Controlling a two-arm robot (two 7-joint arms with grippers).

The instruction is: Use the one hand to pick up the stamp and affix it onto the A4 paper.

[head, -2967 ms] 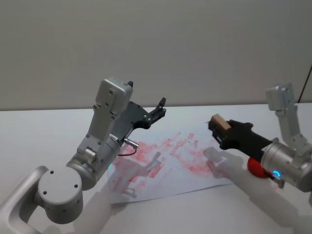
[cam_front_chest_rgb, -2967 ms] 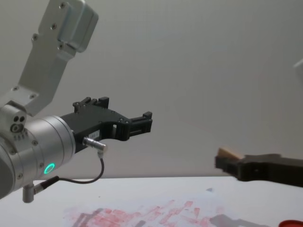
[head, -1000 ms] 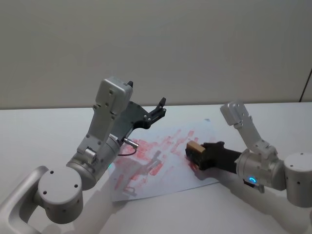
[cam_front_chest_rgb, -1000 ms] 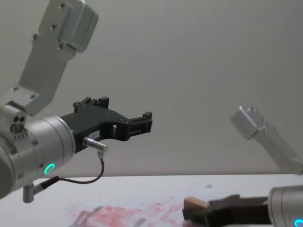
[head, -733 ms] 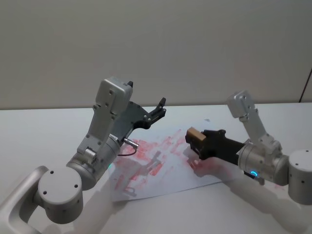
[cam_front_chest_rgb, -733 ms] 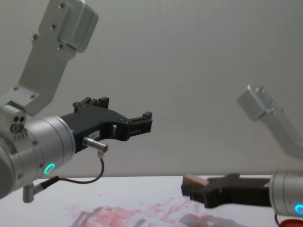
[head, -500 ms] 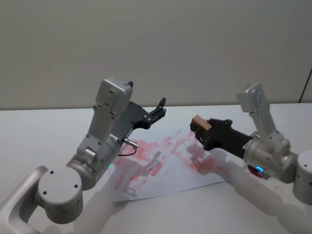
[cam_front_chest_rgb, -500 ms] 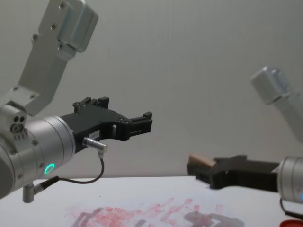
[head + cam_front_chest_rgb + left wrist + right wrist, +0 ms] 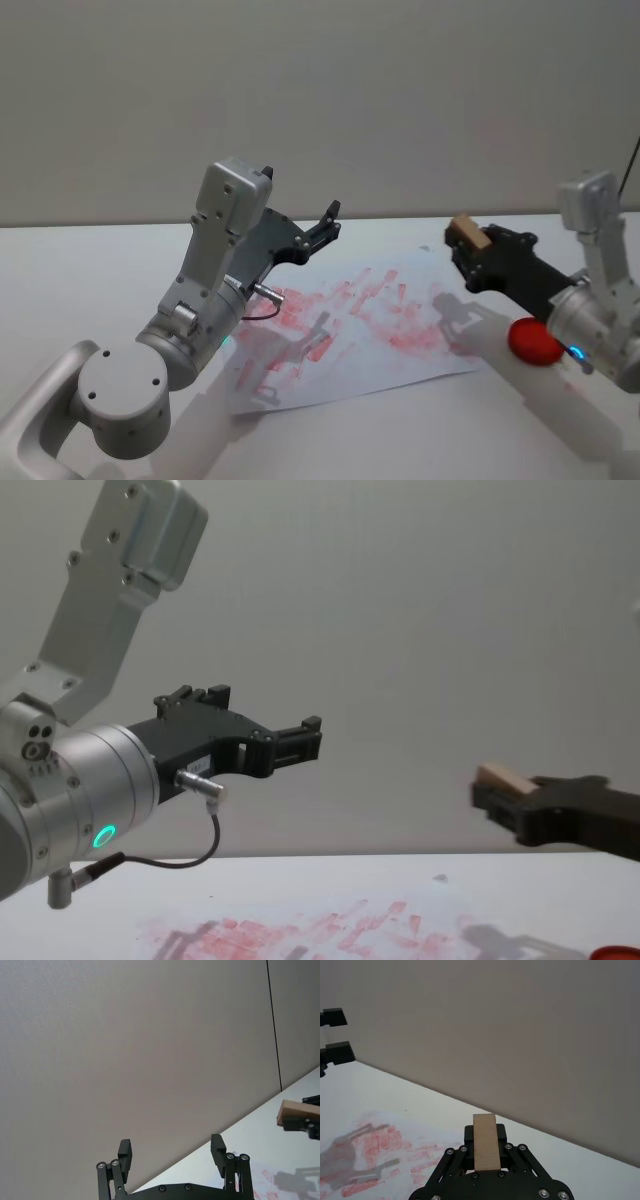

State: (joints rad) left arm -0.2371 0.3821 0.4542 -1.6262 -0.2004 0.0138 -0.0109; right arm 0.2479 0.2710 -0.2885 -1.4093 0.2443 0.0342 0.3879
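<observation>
- Right gripper [image 9: 468,245] pinches the stamp [image 9: 465,235] above the A4 paper's [image 9: 352,325] right edge.
- Flat red object [image 9: 535,341] lies beside that edge.
- Left gripper [image 9: 325,226], fingers spread, hangs above the paper's far-left part.

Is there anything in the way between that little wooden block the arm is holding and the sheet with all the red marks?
Nothing visible. The right gripper holds the stamp in the air over the right edge of the A4 paper. The left gripper hangs raised over the sheet's far left part, and the red pad lies off to the right.
</observation>
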